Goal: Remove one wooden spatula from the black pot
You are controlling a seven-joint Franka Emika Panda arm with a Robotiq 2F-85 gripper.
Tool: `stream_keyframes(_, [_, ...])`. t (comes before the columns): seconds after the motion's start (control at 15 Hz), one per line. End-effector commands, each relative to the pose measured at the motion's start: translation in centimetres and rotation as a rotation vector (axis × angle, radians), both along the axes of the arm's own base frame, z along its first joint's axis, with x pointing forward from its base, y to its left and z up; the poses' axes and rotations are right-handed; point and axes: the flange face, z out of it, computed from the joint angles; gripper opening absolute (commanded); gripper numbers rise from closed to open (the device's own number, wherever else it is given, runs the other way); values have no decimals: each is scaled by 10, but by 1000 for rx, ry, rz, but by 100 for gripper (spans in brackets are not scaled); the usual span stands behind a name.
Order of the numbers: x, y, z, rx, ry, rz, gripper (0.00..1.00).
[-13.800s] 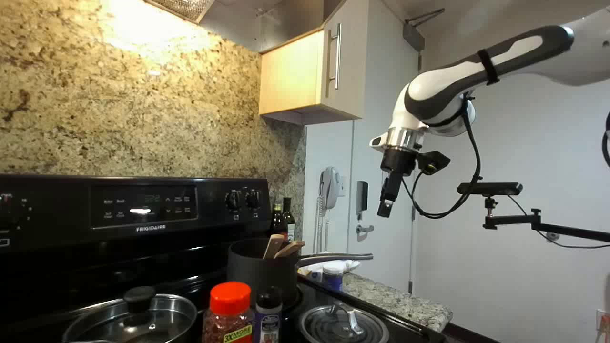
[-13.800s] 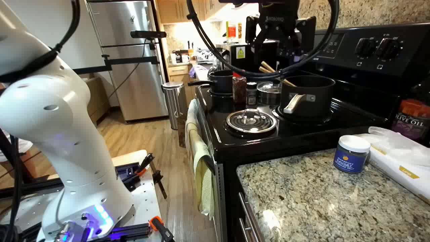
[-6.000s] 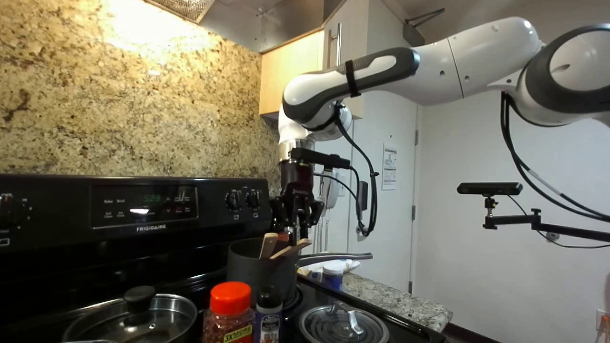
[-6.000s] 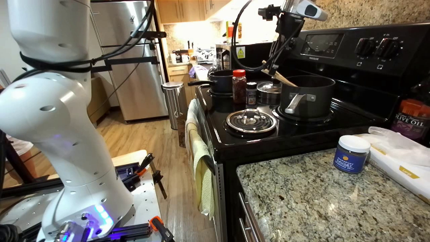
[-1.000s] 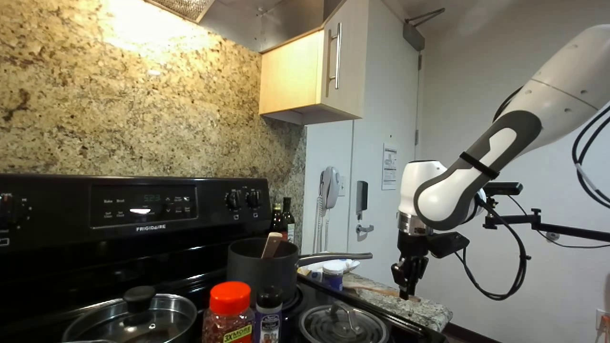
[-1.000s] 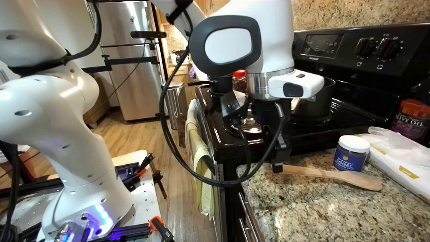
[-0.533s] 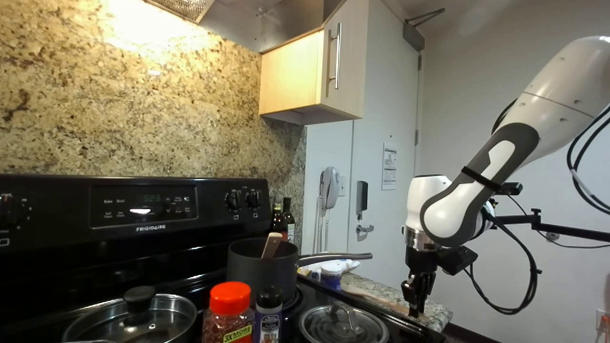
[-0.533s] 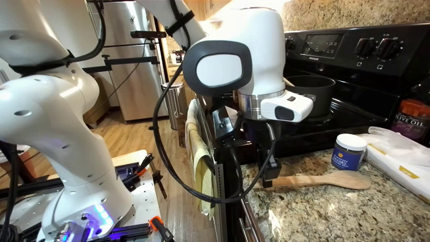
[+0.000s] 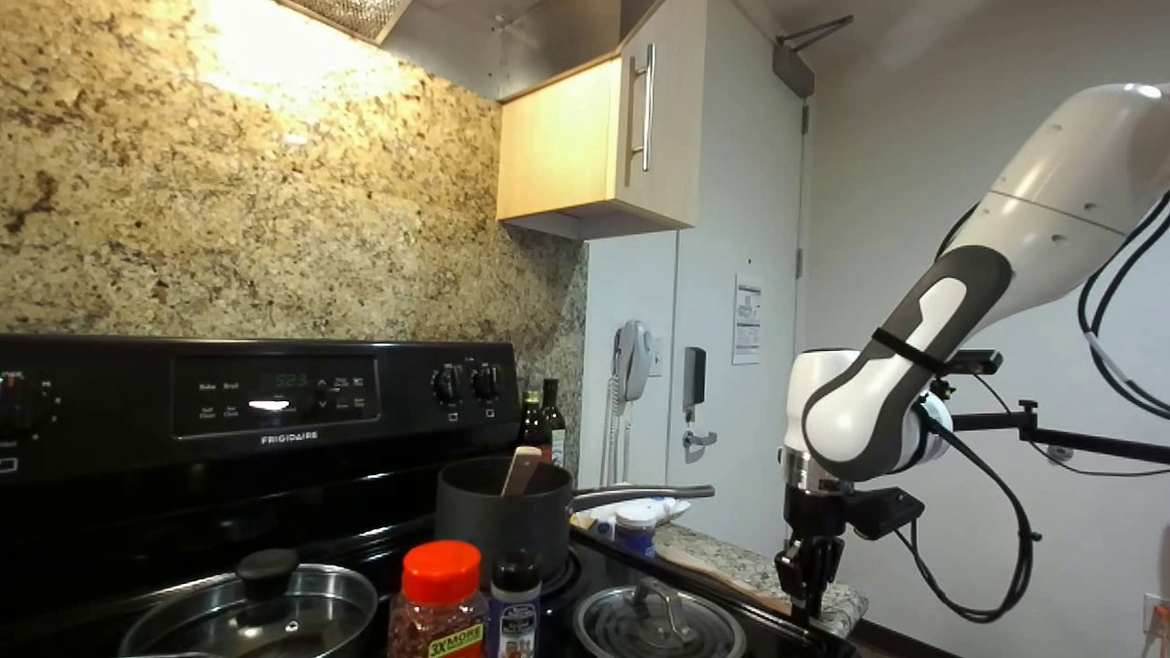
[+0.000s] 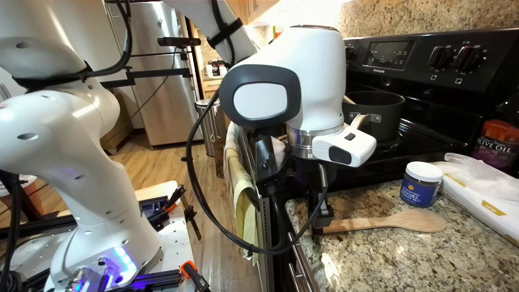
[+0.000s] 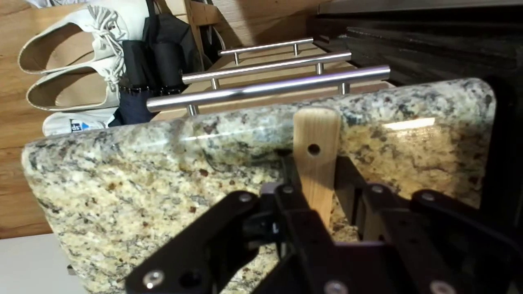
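Observation:
The pale wooden spatula [image 10: 411, 220] lies low along the granite counter, its broad end beside a blue jar. My gripper [image 11: 314, 161] points down with a finger against each side of the handle [image 11: 317, 171], just behind its hole. The handle's end reaches over the counter's front edge in the wrist view. In an exterior view the gripper [image 9: 804, 610] stands at the counter's near end, partly behind the stove edge. The black pot [image 9: 507, 525] stands on the stove with another wooden utensil [image 9: 521, 471] leaning in it. Whether the spatula's whole length touches the counter I cannot tell.
Behind the spatula stand the blue jar [image 10: 421, 184] and a long white box [image 10: 478, 198]. The pot's handle [image 9: 644, 495] sticks out toward the counter. A red-lidded jar [image 9: 441, 585] and a glass-lidded pan [image 9: 265, 608] occupy the stove. Drawer handles [image 11: 269, 87] jut below the counter edge.
Since six seconds ago the spatula has come from the pot to the counter in my gripper. Within the last second both sank lower, and the blue jar shifted slightly.

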Motion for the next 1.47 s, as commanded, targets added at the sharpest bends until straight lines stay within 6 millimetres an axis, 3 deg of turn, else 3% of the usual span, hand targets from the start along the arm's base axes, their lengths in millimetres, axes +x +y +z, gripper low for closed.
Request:
stream_keyframes(0.0, [-1,-4,-5,19,-6,12,59])
stream_keyframes(0.33, [-2,-5,12,13,2,25,92])
stream_keyframes(0.47, [-2,-5,24,19,9,35,100])
stream_keyframes(0.73, [0,-14,63,64,34,7,100])
stream_keyframes(1.07, [3,-15,139,86,26,-7,100])
stream_keyframes(1.2, [4,0,164,94,18,18,100])
stream_keyframes(1.4, [5,39,188,84,-8,71,100])
